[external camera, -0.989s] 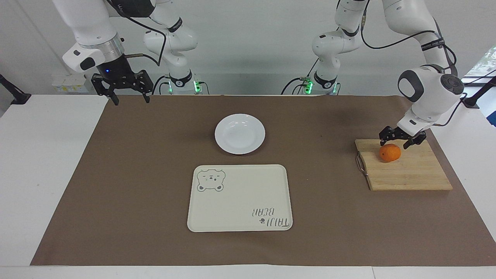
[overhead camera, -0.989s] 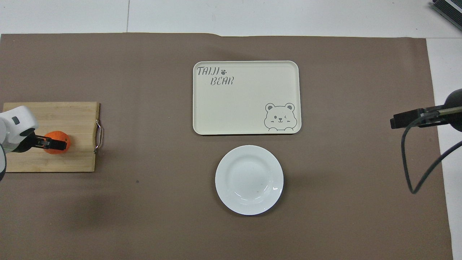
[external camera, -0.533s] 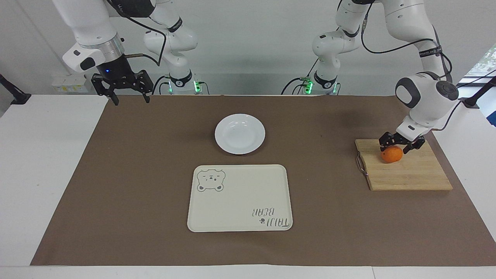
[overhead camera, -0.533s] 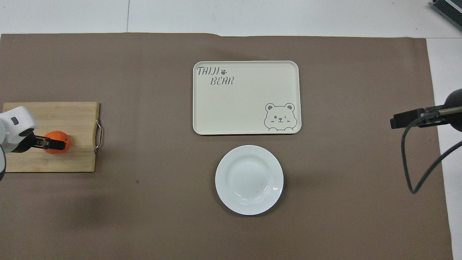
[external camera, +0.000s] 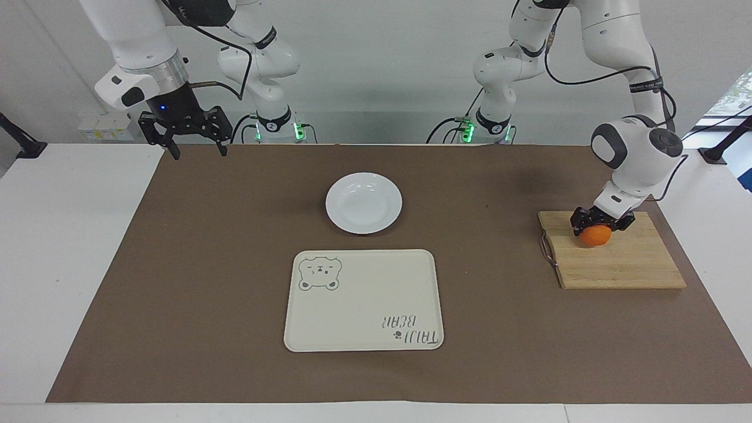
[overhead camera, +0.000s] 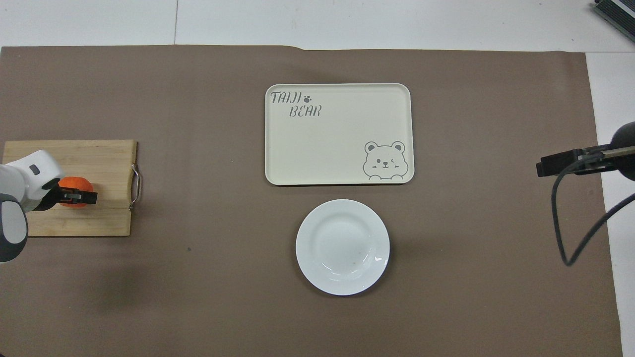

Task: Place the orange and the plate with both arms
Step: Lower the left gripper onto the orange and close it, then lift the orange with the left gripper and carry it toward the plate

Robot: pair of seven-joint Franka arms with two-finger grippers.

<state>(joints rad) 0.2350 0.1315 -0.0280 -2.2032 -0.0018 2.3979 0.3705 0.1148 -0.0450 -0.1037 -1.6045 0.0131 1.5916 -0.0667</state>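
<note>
The orange (external camera: 596, 237) (overhead camera: 74, 185) rests on a wooden cutting board (external camera: 618, 263) at the left arm's end of the table. My left gripper (external camera: 600, 224) (overhead camera: 79, 198) comes down onto it from above, shut on the orange, with a finger on either side of the fruit. The white plate (external camera: 363, 202) (overhead camera: 342, 247) lies bare in the middle of the brown mat, nearer to the robots than the tray. My right gripper (external camera: 195, 150) waits open and holds nothing, hanging over the mat's edge at the right arm's end.
A cream rectangular tray (external camera: 363, 301) (overhead camera: 338, 134) with a bear drawing lies just past the plate, farther from the robots. The cutting board (overhead camera: 96, 158) has a metal handle on its edge toward the table's middle. A brown mat (external camera: 194, 282) covers the table.
My left gripper has dropped lower over the orange and its fingers have closed in on the fruit. The orange, plate and right arm have stayed where they were.
</note>
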